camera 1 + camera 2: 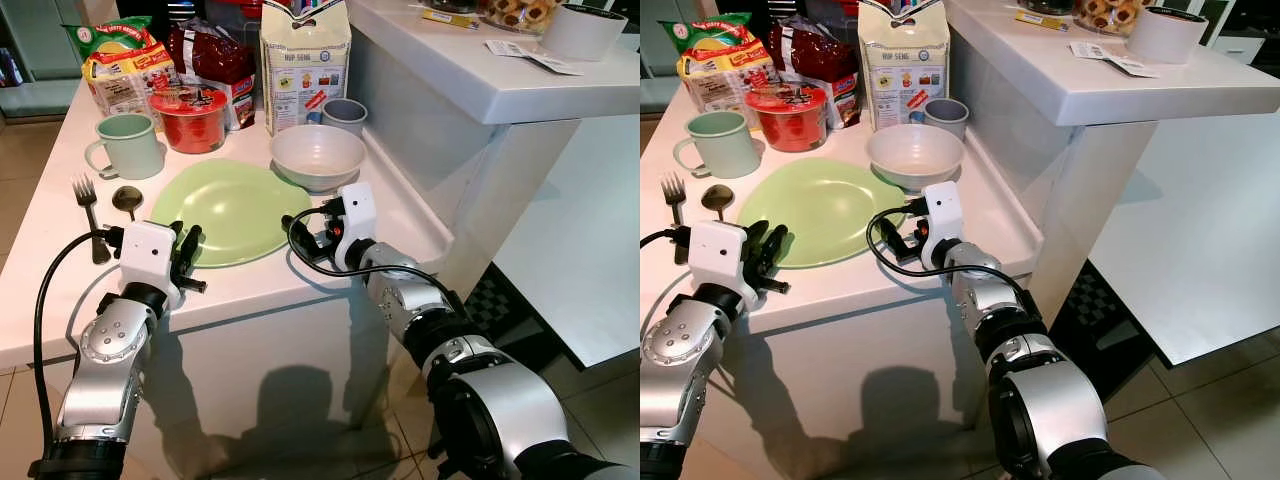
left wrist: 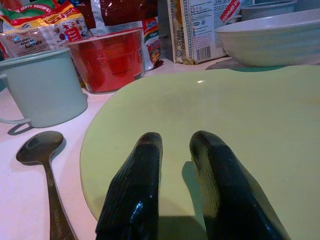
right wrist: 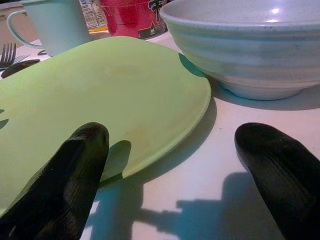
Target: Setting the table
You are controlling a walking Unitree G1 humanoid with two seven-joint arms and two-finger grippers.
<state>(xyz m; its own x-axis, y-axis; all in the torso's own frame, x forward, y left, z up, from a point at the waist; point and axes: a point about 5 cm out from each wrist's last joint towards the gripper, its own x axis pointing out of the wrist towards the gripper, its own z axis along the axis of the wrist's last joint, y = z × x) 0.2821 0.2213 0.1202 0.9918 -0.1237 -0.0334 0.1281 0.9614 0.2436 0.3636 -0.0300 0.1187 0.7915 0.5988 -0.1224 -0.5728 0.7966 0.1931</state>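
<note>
Where the counter holds one plate (image 1: 235, 207), one bowl (image 1: 317, 155), perhaps two cups (image 1: 124, 144).

White table (image 1: 40, 215) bears plate (image 1: 235, 210), bowl (image 1: 317, 155), mug (image 1: 128, 145).

Matt green plate (image 1: 235, 210), glossy ceramic bowl (image 1: 317, 155), shiny metal spoon (image 2: 42, 165), smooth white tabletop (image 1: 40, 260)

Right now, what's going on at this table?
The robot is setting a white table. Both end effectors sit at the near edge of a green plate: the left end effector has its fingers over the rim with a narrow gap, the right end effector is open, one finger over the rim. Neither grips anything. A white bowl overlaps the plate's far edge; a fork, spoon and green mug lie to the left.
</note>
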